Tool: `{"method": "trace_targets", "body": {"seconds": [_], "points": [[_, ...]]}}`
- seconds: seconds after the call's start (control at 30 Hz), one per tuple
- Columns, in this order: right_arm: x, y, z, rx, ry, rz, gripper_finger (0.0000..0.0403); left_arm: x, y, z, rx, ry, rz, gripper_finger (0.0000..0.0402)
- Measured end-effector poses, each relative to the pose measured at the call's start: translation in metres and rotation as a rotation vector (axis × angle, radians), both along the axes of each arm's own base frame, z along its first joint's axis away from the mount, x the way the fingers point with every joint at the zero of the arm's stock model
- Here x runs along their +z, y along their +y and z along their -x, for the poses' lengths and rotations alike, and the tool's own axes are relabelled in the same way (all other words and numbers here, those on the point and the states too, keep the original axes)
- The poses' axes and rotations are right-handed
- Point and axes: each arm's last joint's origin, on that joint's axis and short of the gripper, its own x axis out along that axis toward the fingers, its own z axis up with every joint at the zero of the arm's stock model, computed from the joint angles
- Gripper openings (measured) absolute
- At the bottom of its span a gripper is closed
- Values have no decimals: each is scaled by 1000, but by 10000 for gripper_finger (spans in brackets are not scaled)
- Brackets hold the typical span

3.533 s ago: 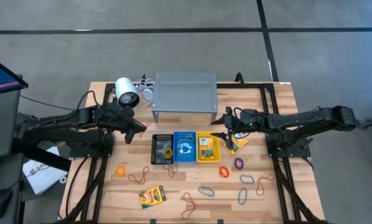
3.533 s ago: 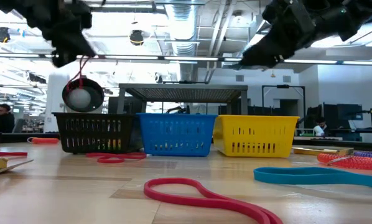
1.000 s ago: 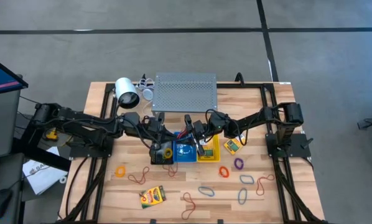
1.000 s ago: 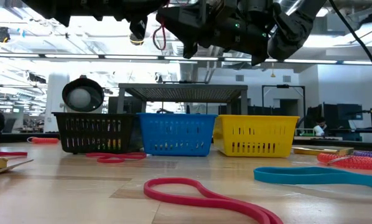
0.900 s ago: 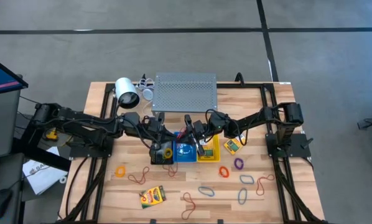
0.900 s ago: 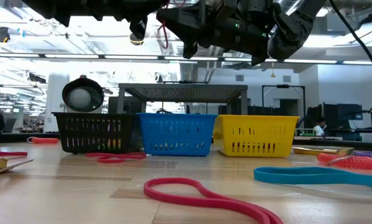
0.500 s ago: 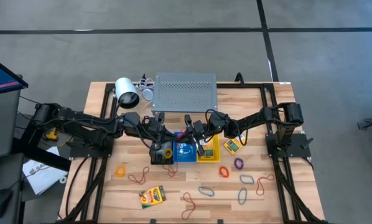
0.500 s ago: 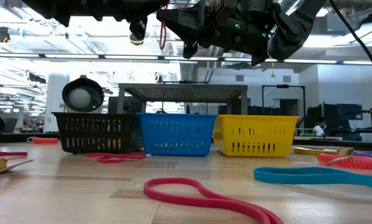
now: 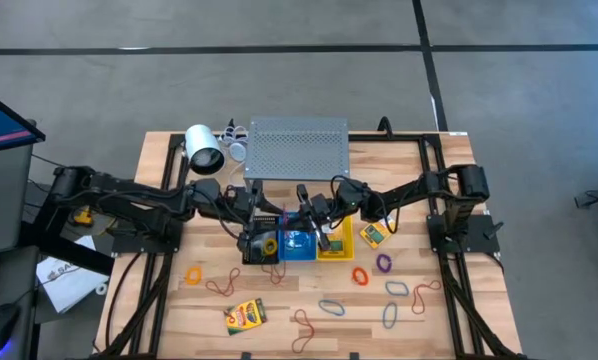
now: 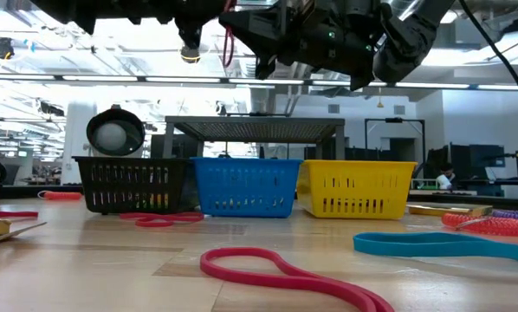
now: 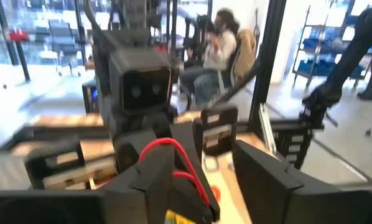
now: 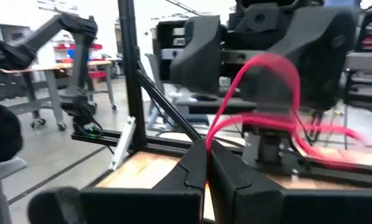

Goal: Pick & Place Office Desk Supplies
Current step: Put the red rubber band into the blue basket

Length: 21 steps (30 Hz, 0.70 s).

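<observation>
High view: I see both tools meeting over the bins at the table's middle. My right tool (image 12: 206, 163) is pressed together on the red band (image 12: 260, 93); my left tool (image 11: 201, 180) is spread.

Even overhead light on the table, bright ceiling glare in the low view, wrist views motion-blurred, backgrounds soft

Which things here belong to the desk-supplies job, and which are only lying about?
Job: red band held in right gripper; left gripper open beside it; loose bands; crayon boxes; three baskets.
Lying about: grey shelf; white cylinder.
</observation>
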Motion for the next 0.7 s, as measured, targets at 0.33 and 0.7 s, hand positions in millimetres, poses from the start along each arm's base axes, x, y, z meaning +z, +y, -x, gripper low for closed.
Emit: {"method": "trace_targets", "body": {"seconds": [0.33, 0.7], "points": [[10, 1, 7, 9, 65, 22, 0, 2, 13, 14, 67, 97, -6, 205], [19, 7, 19, -8, 208, 76, 0, 4, 15, 30, 87, 164, -5, 199]]}}
